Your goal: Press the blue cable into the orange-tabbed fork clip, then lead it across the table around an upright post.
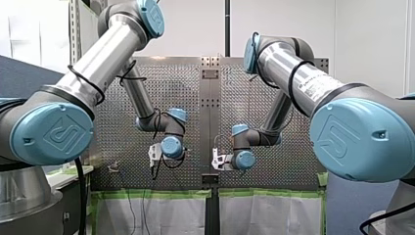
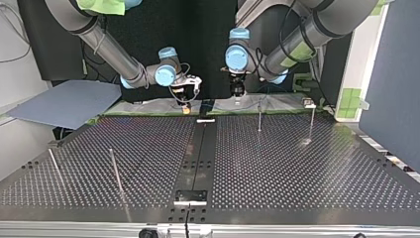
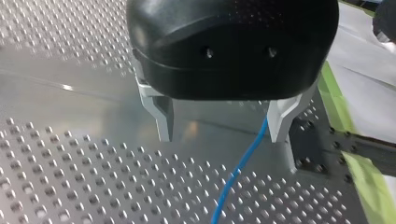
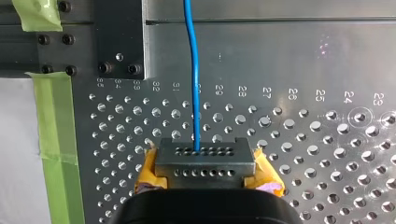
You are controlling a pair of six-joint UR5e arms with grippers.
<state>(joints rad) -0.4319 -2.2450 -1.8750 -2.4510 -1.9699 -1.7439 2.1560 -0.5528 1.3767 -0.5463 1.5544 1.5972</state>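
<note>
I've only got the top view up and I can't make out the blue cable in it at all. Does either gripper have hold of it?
Observer: Yes. The right wrist view shows my right gripper shut on the connector block of the blue cable, which runs straight ahead from it.
Operator: And the other one?
Observer: In the left wrist view my left gripper is open. The cable passes through its gap, nearer one side, and is not clamped.
</note>
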